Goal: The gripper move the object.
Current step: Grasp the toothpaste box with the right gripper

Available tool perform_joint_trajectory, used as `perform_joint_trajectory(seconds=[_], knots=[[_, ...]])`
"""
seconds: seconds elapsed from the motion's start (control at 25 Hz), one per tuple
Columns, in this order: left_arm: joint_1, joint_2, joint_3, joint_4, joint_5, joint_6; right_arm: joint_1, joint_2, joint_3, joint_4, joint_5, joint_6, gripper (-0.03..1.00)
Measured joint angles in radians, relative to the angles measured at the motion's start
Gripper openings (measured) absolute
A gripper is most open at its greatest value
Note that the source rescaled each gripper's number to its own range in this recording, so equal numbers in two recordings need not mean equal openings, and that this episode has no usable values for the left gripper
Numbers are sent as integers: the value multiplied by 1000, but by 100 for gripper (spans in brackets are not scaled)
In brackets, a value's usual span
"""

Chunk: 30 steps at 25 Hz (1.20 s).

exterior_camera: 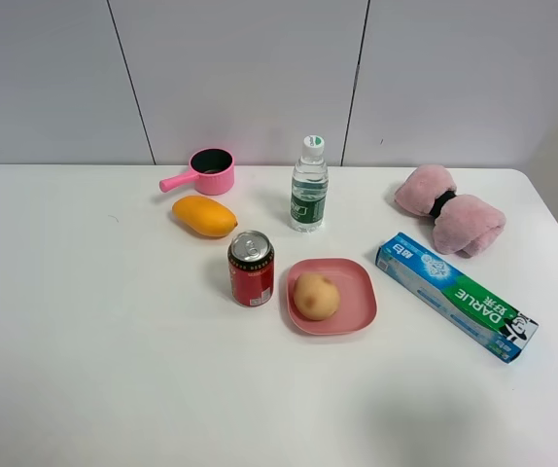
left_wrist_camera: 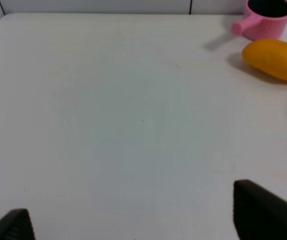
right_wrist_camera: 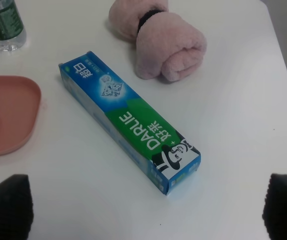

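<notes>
DARLIE toothpaste box point(right_wrist_camera: 128, 125): flat on tabletop point(right_wrist_camera: 243, 100), ahead of fingers point(right_wrist_camera: 8, 205) of right gripper point(right_wrist_camera: 146, 210), in line w/ their gap, untouched. Fingers spread wide, holding nothing; left gripper point(left_wrist_camera: 133, 220) likewise. Beyond box: pink rolled towel point(right_wrist_camera: 158, 45). Stage est.: pre-grasp; approach, grip & move all remain.

A long blue-and-green cardboard toothpaste box point(right_wrist_camera: 128, 125) is laid flat on a white tabletop point(right_wrist_camera: 243, 100), between a pink plastic plate point(right_wrist_camera: 11, 115) and a rolled pink towel point(right_wrist_camera: 168, 47); the black gripper point(right_wrist_camera: 146, 210) is spread wide, clear of it.
</notes>
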Motion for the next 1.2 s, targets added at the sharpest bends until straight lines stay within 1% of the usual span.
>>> perform_joint_trajectory(seconds=[0.24,0.28,0.32,0.36,0.44,0.52,0.56,0.64,0.72,0.8,0.84,1.04,1.2], knots=[[0,0,0,0,0,0,0,91,-39,-1,22,-3,81],[0,0,0,0,0,0,0,125,-70,-2,28,-15,81],[0,0,0,0,0,0,0,219,-146,-11,28,-43,81],[0,0,0,0,0,0,0,219,-146,-11,28,-43,81],[0,0,0,0,0,0,0,315,-220,-20,33,-74,81],[0,0,0,0,0,0,0,426,-290,-26,42,-104,81],[0,0,0,0,0,0,0,527,-358,-27,50,-140,81],[0,0,0,0,0,0,0,641,-412,-27,63,-168,81],[0,0,0,0,0,0,2,751,-465,-27,101,-181,86],[0,0,0,0,0,0,4,859,-504,-27,134,-187,94],[0,0,0,0,0,0,4,914,-521,-27,145,-190,97],[0,0,0,0,0,0,4,1144,-570,-67,149,-230,99],[0,0,0,0,0,0,4,1274,-580,-91,121,-338,100]])
